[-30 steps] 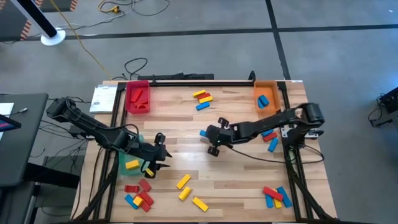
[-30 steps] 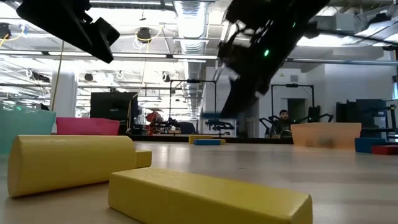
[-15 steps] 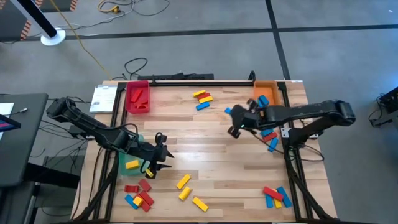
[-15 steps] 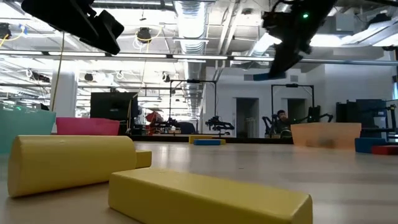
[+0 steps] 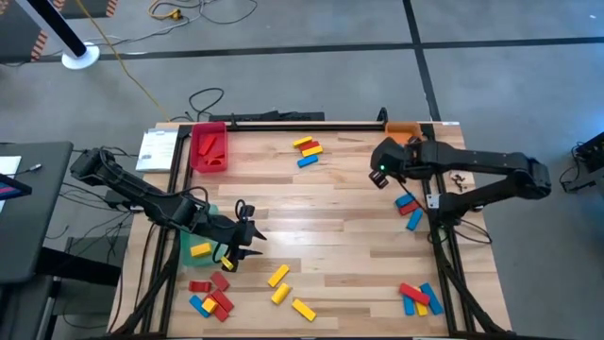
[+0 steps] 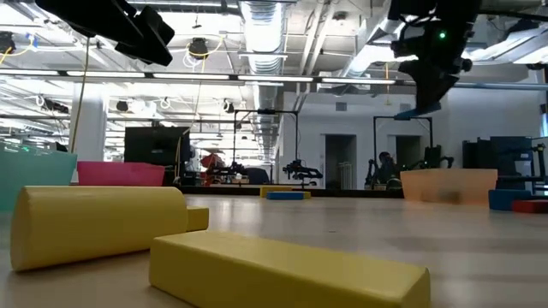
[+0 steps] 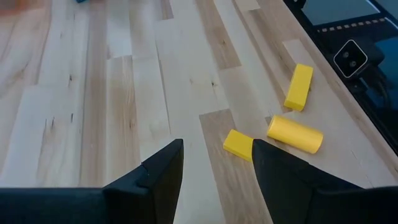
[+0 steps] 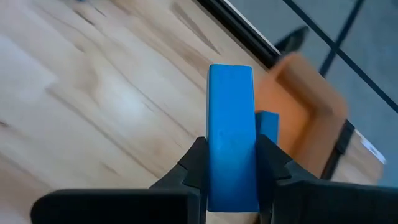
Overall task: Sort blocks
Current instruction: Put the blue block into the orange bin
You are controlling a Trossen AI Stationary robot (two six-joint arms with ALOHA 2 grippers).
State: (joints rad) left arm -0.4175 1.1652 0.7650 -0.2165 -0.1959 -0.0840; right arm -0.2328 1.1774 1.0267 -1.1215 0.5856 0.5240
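Blocks: small solid bars in red, yellow and blue, mostly flat-faced and square-ended, scattered in clusters over the pale wooden plank surface (image 5: 311,217).
Held block: a smooth blue rectangular bar (image 8: 231,137), standing lengthwise between the right gripper's (image 8: 231,163) jaws, which were closed on its two long sides; it hung above the surface just beside the orange rectangular tray (image 8: 297,106).
Orange tray contents: one blue block (image 8: 268,127) lay inside, partly hidden behind the held bar.
Right gripper place: in the high view it (image 5: 382,170) sat at the far right of the surface, close to the orange tray (image 5: 402,129).
Left gripper: it (image 7: 214,163) hovered well above the near left part of the surface, jaws partly apart and holding nothing.
Yellow blocks near left gripper: a yellow bar lay near a rounded yellow cylinder-like piece (image 7: 295,134); another yellow bar (image 7: 298,87) lay a little apart.
Red tray: a red rectangular tray (image 5: 209,162) at the far left corner held red blocks (image 5: 210,144).
Far middle cluster: yellow, red and blue bars (image 5: 307,150) lay side by side.
Near corners: mixed red, yellow and blue bars lay near left (image 5: 211,296) and near right (image 5: 418,297).
Right edge: blue and red bars (image 5: 410,210) lay beside the right arm.
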